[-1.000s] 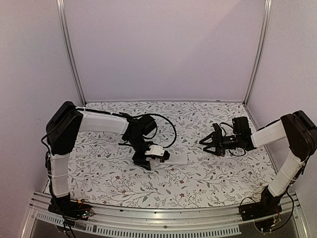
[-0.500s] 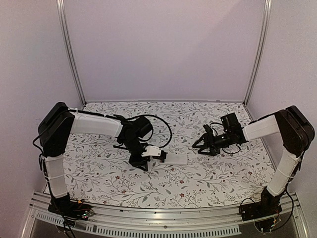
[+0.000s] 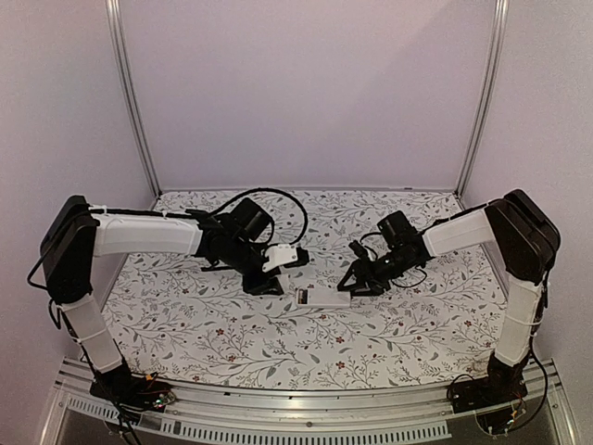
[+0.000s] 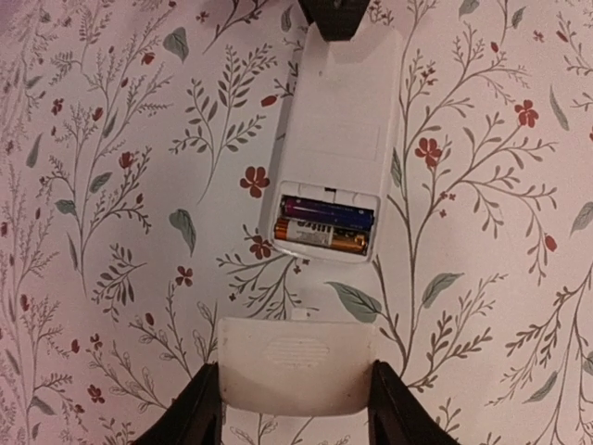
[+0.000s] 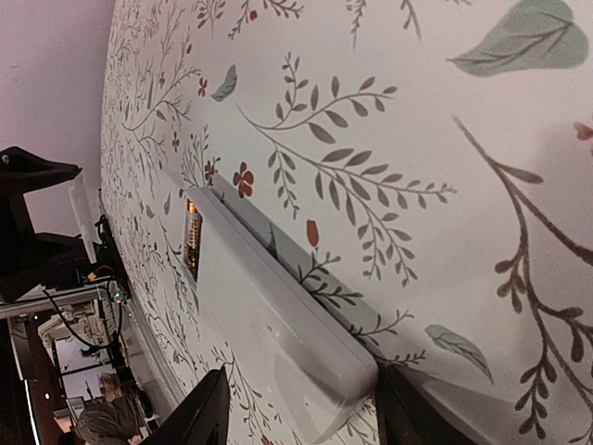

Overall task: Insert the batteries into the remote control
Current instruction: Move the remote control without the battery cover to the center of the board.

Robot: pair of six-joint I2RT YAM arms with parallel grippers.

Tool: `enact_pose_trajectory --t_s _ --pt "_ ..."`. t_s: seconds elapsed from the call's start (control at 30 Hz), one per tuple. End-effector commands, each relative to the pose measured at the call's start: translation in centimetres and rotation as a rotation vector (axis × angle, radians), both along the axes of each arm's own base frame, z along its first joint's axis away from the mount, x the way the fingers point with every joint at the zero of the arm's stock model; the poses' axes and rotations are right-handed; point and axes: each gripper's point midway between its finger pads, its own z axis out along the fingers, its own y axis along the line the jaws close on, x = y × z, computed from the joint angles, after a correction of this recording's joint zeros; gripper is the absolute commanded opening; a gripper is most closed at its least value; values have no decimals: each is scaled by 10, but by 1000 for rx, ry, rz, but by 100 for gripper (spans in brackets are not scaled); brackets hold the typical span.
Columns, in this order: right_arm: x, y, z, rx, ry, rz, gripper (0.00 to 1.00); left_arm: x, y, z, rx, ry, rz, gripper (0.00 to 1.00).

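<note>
The remote control (image 4: 338,120) is seen lying back-up on the flowered counter (image 3: 185,324), about midway between the left and right edges and a little nearer the near edge than the far one. Only in the left wrist view is its open compartment clearly shown, with two batteries (image 4: 324,225) laid side by side inside. In the top view only a dark spot is made out there, and in the right wrist view one battery end is glimpsed.

A white battery cover (image 4: 296,366) is gripped across its width by the left gripper (image 4: 295,400), just off the remote's open end. The left arm is stretched from the left edge toward the middle.

The remote's other end is straddled by the right gripper (image 5: 301,408). Its jaws are spread wider than the body, with a gap left on one side. The right forearm is reached low from the right edge.
</note>
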Motion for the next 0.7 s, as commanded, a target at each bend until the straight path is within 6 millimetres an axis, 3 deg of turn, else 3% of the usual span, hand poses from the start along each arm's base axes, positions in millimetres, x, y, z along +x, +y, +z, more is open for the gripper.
enact_pose_trajectory --t_s 0.0,0.2,0.43,0.67 --pt "-11 3 -28 -74 39 49 53 7 5 -4 -11 9 76 40" --pt "-10 20 -29 -38 9 125 48 0 9 -15 1 44 107 40" --pt "-9 40 -24 -22 -38 198 48 -17 10 -35 39 89 130 38" --pt "-17 49 -20 2 -30 244 49 -23 5 -41 39 139 150 38"
